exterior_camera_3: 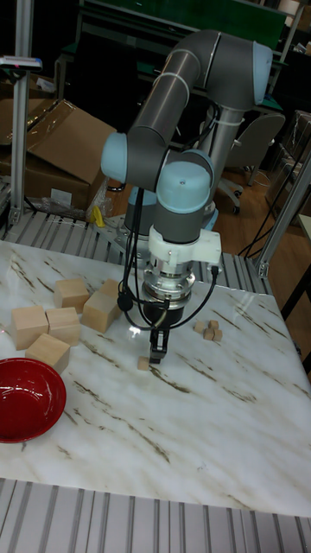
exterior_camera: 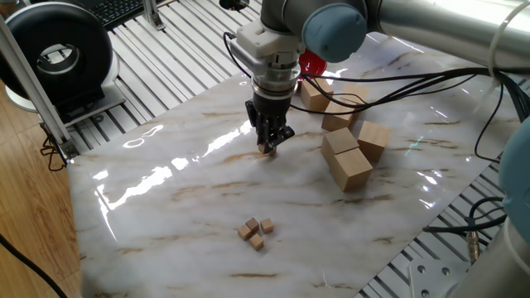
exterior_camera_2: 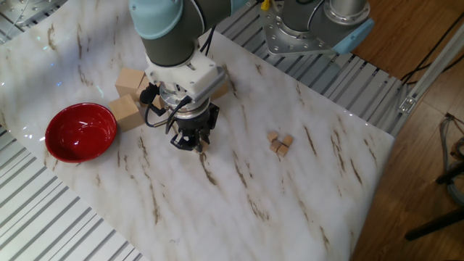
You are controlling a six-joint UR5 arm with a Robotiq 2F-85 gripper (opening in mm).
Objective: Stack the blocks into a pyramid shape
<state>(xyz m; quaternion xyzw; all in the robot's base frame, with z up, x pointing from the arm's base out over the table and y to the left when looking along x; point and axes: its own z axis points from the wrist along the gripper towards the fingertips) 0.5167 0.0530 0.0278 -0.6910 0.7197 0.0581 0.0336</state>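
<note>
We can't tell if the tool [exterior_camera: 266, 149] grips anything: its fingers hide the gap in one fixed view, & in the other fixed view the tool [exterior_camera_2: 188, 143] blocks whatever sits under it. In the tall view a tiny cube [exterior_camera_3: 143, 364] shows just beside the tool [exterior_camera_3: 158, 354]; touching or apart, too small to say. The four-cube cluster [exterior_camera: 257, 231] is too small to read for stacking. The red bowl [exterior_camera_3: 26, 399] is cut by the left edge.
</note>
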